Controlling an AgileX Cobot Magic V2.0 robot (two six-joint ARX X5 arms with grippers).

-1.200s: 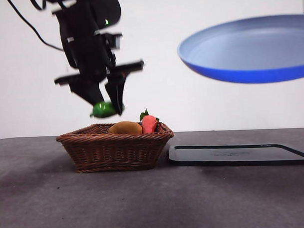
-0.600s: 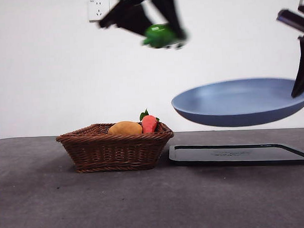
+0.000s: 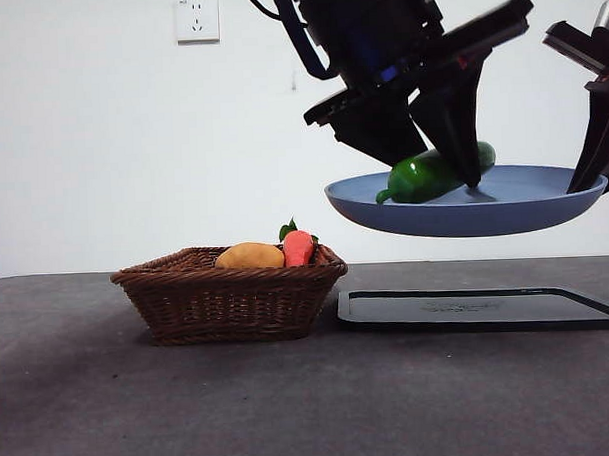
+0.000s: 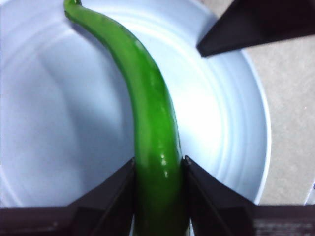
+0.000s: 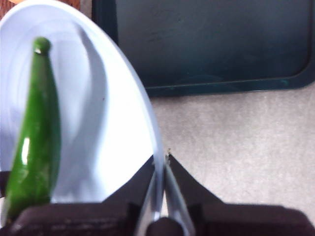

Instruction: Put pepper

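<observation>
The glossy green pepper (image 3: 433,173) lies tilted over the blue plate (image 3: 464,210), which is held in the air above the dark tray. My left gripper (image 3: 437,163) is shut on the pepper (image 4: 152,132), its jaws pressed against the thick end above the plate's inside (image 4: 59,123). My right gripper (image 3: 590,163) is shut on the plate's rim (image 5: 158,167) at the right side. The pepper also shows in the right wrist view (image 5: 37,128), lying over the plate (image 5: 98,113).
A brown wicker basket (image 3: 227,301) stands on the table at left, holding a tan-orange oval item (image 3: 250,257) and a red-orange leafy item (image 3: 298,246). A flat dark tray (image 3: 477,308) lies on the table under the plate, also in the right wrist view (image 5: 206,44).
My left gripper carried the pepper from above the basket up and to the right, then down onto the plate. The plate came down lower and shifted a little left.
</observation>
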